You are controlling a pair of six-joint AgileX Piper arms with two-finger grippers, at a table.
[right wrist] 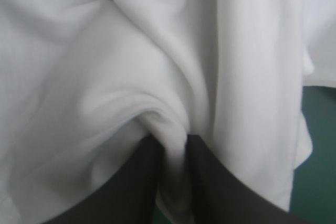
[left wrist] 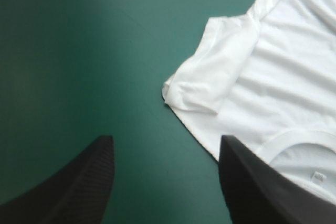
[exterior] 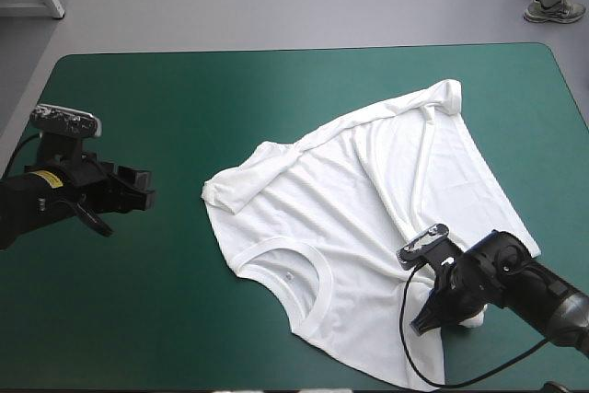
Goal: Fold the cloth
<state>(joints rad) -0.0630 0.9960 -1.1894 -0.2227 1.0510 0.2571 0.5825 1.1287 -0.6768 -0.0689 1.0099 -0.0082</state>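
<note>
Now: white short-sleeved fabric T-shirt (exterior: 368, 200) lies spread, rumpled, on the teal-green table cover (exterior: 175, 108), right of centre.
Right gripper (right wrist: 173, 142) pinches a fold at its near edge; left gripper (left wrist: 167, 139), fingers apart, faces a sleeve without touching.

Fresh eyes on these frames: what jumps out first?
The white T-shirt lies spread but rumpled over the right half of the teal-green table. The right gripper is shut on a bunched fold of it toward the table's near right corner. The left gripper is open above bare cover, beside a folded-over sleeve.
</note>
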